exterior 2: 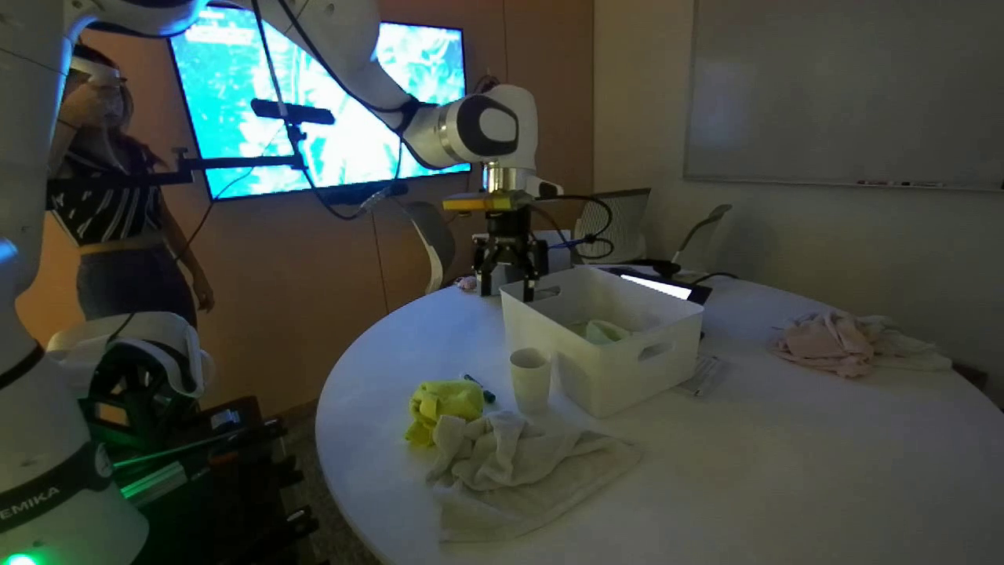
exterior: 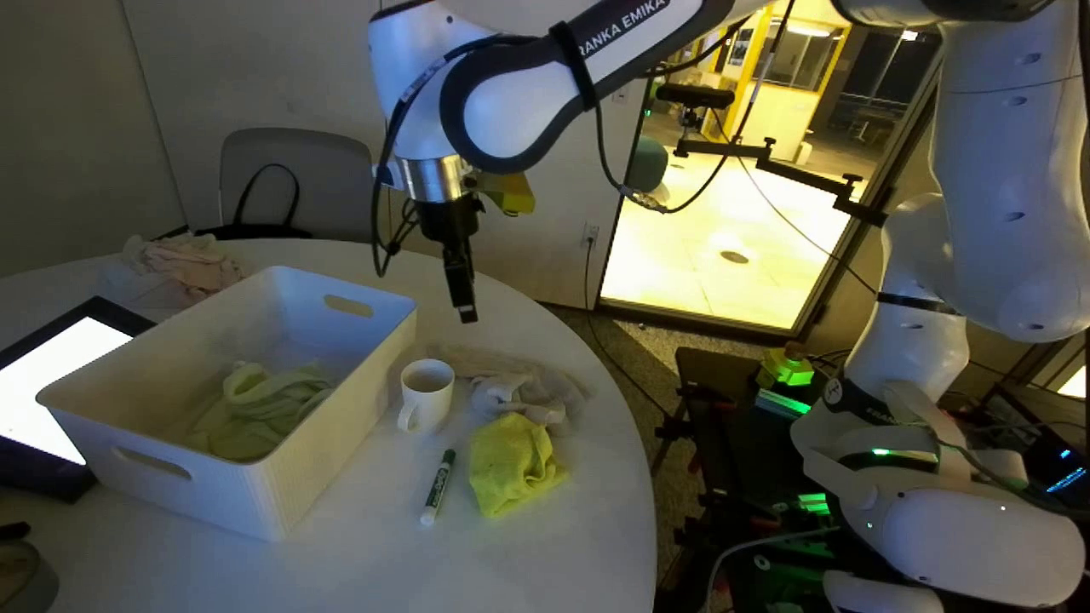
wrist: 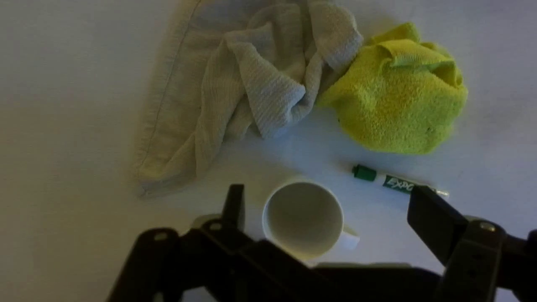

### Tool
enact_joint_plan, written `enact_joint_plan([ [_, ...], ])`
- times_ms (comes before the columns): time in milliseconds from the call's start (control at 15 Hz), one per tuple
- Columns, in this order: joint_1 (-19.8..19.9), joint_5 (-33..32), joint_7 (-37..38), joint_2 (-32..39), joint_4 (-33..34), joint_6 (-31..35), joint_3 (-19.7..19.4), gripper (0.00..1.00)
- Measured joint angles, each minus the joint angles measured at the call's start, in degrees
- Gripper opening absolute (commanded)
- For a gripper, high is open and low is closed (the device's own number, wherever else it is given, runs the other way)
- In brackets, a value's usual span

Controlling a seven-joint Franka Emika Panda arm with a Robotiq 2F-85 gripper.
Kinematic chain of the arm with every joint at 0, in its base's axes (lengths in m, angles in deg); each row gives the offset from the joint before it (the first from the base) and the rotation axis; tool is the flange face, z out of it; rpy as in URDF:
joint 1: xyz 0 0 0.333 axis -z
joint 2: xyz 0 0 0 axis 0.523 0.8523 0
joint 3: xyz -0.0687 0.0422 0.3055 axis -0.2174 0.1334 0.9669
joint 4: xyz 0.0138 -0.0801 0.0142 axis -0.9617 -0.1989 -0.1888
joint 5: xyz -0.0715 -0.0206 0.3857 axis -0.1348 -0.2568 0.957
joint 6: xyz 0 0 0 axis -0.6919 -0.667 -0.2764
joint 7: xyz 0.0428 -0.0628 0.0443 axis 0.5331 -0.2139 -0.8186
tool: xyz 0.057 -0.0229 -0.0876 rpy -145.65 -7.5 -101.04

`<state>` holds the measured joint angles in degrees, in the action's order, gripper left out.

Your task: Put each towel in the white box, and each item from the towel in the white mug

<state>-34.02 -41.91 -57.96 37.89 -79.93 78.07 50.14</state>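
In an exterior view, a green towel (exterior: 274,398) lies in the white box (exterior: 341,432) at left, so likely the white towel comes next: the empty gripper (exterior: 466,312), spread wide, must pinch it beside the white mug (exterior: 427,397).

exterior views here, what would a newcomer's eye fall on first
Probably the big glowing screen behind the robot arm, in an exterior view. Next, the vivid yellow towel crumpled on the white table and, beside the white mug, the large white box with a pale green towel inside. Over the table hangs the open gripper, nothing in its grasp.
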Motion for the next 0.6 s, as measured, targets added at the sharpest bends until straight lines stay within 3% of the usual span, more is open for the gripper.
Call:
enact_joint_plan([
  [333,1.09,2.74,-1.73,-5.22,-16.56,10.23,0.03,1.0],
  [600,0.94,5.77,1.37,-5.32,-25.17,20.48,0.63,1.0],
])
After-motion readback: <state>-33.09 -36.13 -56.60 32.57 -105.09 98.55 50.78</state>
